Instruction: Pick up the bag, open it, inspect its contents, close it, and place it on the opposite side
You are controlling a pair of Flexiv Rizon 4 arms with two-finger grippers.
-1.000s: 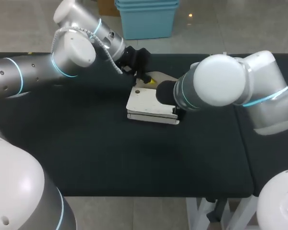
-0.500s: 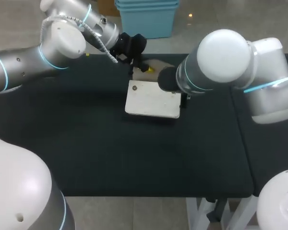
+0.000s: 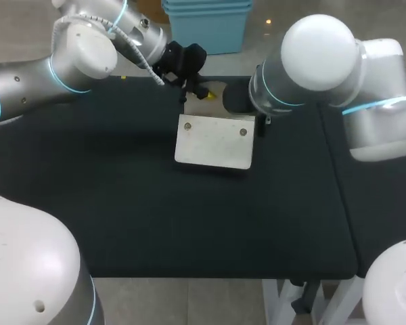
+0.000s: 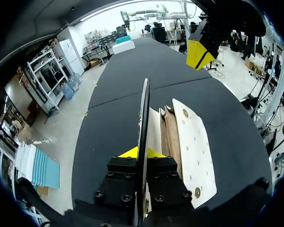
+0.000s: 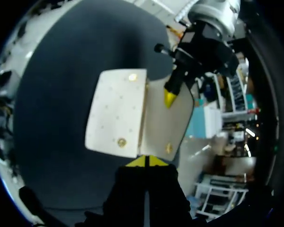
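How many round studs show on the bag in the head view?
2 on the bag: one stud at its far left corner, one at its far right. More may be hidden.

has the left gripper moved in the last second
Yes. The left gripper, shut on the bag flap, has drawn back toward the far edge of the table, away from the robot.

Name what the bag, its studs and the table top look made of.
Bag: cream, matte, stiff, probably leather or imitation; tiny punched dots, tan inner layers. Studs: shiny metal, brass-coloured. Table top: black matte covering, maybe cloth or rubber.
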